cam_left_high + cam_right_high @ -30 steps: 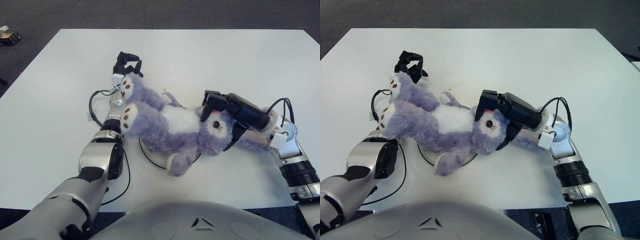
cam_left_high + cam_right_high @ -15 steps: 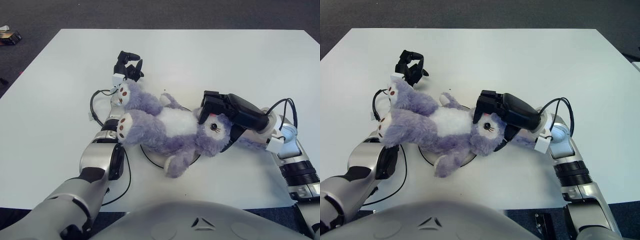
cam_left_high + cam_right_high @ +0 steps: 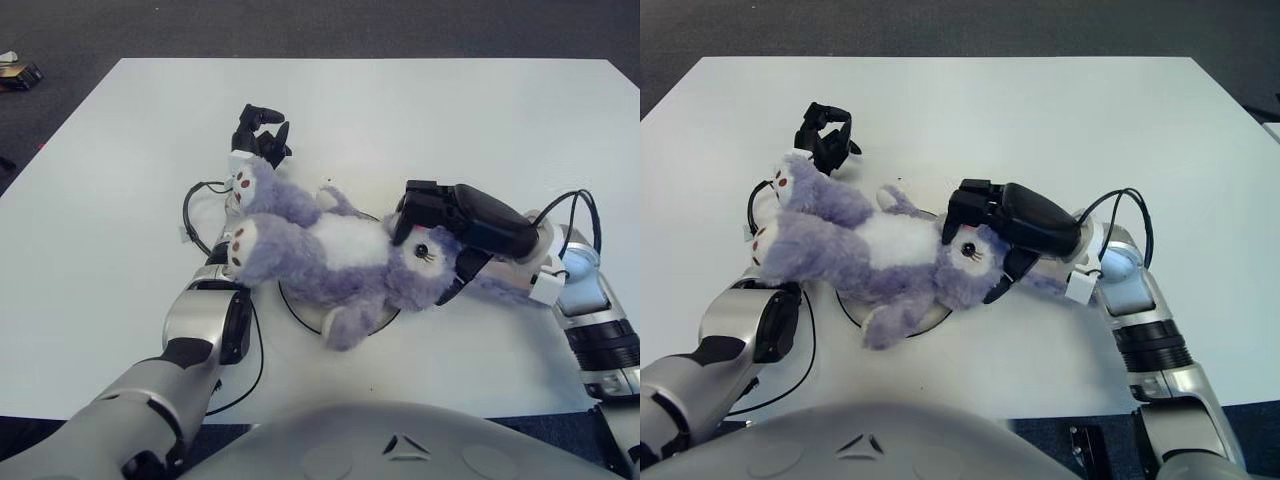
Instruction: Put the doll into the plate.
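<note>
Doll (image 3: 335, 262) shifted left, right hand (image 3: 1015, 220) clamped

We see only thin edges of the plate (image 3: 300, 312) beneath the doll (image 3: 335, 262); its centre is covered. The right hand (image 3: 1012, 222) overlies the doll's head, partly concealing the ears. The left hand (image 3: 258, 130) shows beyond the doll's feet; contact cannot be determined. The lower picture edge cuts off both arms.

White counter (image 3: 420, 110), square-cornered, fills most of the view. Dark grey floor (image 3: 300, 25) shows beyond its far edge and along both sides. Small object (image 3: 18, 72) on the floor at far left, too small to identify.
</note>
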Motion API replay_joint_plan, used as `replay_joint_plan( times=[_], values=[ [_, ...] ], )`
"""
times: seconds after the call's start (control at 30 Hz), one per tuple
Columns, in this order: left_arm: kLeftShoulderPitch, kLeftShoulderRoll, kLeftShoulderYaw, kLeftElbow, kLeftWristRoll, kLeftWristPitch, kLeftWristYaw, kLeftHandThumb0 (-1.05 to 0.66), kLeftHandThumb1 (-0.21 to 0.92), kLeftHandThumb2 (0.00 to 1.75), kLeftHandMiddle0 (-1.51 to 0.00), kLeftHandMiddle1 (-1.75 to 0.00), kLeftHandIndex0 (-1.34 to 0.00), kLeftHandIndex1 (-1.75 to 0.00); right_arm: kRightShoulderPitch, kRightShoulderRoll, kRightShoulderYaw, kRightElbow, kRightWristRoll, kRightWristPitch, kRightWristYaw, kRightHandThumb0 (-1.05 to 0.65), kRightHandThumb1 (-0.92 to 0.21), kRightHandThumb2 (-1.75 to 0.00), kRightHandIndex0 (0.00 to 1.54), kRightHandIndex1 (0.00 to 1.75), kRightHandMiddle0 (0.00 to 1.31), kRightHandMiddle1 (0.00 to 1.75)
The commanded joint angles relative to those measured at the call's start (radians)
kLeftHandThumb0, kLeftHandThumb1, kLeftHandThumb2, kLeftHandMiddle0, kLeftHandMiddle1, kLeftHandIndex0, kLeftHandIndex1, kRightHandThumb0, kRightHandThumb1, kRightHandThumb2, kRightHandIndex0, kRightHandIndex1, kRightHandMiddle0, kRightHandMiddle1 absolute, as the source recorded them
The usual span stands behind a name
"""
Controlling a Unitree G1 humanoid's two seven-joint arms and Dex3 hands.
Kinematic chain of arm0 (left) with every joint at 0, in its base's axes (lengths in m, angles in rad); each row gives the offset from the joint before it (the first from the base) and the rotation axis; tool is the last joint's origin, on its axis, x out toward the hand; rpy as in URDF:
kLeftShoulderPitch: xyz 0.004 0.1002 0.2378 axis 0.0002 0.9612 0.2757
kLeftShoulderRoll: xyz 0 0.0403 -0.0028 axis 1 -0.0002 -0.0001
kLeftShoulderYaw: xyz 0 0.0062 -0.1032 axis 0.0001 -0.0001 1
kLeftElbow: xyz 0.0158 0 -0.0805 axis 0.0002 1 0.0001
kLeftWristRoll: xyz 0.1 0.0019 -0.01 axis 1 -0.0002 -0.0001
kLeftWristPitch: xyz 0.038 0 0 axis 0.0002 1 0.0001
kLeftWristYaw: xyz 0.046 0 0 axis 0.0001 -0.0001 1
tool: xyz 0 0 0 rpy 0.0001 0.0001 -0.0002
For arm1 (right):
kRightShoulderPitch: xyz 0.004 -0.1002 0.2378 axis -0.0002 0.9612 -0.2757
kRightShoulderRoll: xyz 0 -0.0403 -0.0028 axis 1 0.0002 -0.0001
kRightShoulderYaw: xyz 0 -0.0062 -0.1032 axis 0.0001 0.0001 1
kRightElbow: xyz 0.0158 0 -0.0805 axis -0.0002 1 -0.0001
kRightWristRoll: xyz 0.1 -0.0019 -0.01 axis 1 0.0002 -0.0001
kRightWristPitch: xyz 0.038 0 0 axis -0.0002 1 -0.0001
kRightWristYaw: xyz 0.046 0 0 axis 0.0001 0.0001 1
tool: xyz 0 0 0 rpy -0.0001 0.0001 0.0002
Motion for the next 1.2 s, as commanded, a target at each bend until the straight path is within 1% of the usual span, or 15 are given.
replay_joint_plan(
  times=[0.0,0.07,0.1,0.17,0.23,0.3,0.53,0.77,0.97,1.07,1.17],
  values=[
    [0.009,0.0,-0.004,-0.011,0.004,-0.011,0.01,-0.35,0.92,0.31,-0.82,-1.65,-0.42,-1.52,0.002,-0.015,0.003,-0.021,-0.008,0.014,0.006,-0.48,-0.92,-0.17,0.25,0.01,0.25,0.43],
    [0.01,-0.001,-0.005,-0.01,0.004,-0.012,0.01,-0.35,0.92,0.31,-0.82,-1.65,-0.42,-1.52,0.005,-0.019,0.0,-0.032,-0.016,0.022,0.004,-0.48,-0.92,-0.17,0.25,0.01,0.25,0.42],
    [0.01,-0.002,-0.005,-0.01,0.004,-0.013,0.009,-0.35,0.92,0.31,-0.82,-1.65,-0.42,-1.52,0.007,-0.022,-0.003,-0.039,-0.023,0.027,0.003,-0.48,-0.92,-0.27,0.22,0.01,0.28,0.34],
    [0.011,-0.003,-0.005,-0.008,0.004,-0.014,0.009,-0.35,0.92,0.31,-0.83,-1.65,-0.42,-1.52,0.011,-0.025,-0.006,-0.049,-0.031,0.033,0.001,-0.48,-0.92,-0.36,0.2,0.0,0.32,0.23],
    [0.012,-0.003,-0.005,-0.007,0.003,-0.016,0.008,-0.35,0.92,0.31,-0.83,-1.65,-0.42,-1.52,0.014,-0.026,-0.006,-0.053,-0.034,0.036,-0.002,-0.48,-0.92,-0.42,0.18,0.0,0.35,0.16],
    [0.012,-0.003,-0.005,-0.007,0.003,-0.017,0.008,-0.35,0.92,0.31,-0.83,-1.65,-0.42,-1.52,0.016,-0.026,-0.005,-0.056,-0.036,0.038,-0.004,-0.48,-0.92,-0.44,0.17,0.0,0.36,0.13],
    [0.012,-0.003,-0.005,-0.006,0.003,-0.018,0.007,-0.35,0.92,0.31,-0.83,-1.66,-0.42,-1.52,0.017,-0.026,-0.005,-0.06,-0.038,0.042,-0.006,-0.48,-0.92,-0.46,0.16,0.0,0.37,0.1],
    [0.013,-0.004,-0.004,0.001,0.0,-0.024,0.001,-0.35,0.92,0.31,-0.83,-1.66,-0.42,-1.52,0.022,-0.026,-0.004,-0.078,0.01,0.078,0.003,-0.54,-0.92,-0.49,0.13,0.0,0.35,0.07],
    [0.013,-0.004,-0.004,0.002,0.0,-0.026,0.001,-0.35,0.92,0.31,-0.83,-1.65,-0.42,-1.52,0.023,-0.028,-0.004,-0.082,0.018,0.085,0.006,-0.55,-0.92,-0.49,0.12,0.0,0.34,0.06],
    [0.014,-0.005,-0.003,0.005,-0.001,-0.027,-0.001,-0.35,0.92,0.31,-0.83,-1.65,-0.42,-1.52,0.012,-0.039,-0.01,-0.084,0.103,0.122,0.032,-0.57,-0.92,-0.49,0.11,0.0,0.33,0.05],
    [0.014,-0.006,-0.003,0.005,-0.002,-0.027,-0.002,-0.35,0.92,0.31,-0.83,-1.66,-0.42,-1.52,0.009,-0.041,-0.017,-0.081,0.142,0.128,0.046,-0.59,-0.92,-0.5,0.09,0.0,0.32,0.04]
  ],
)
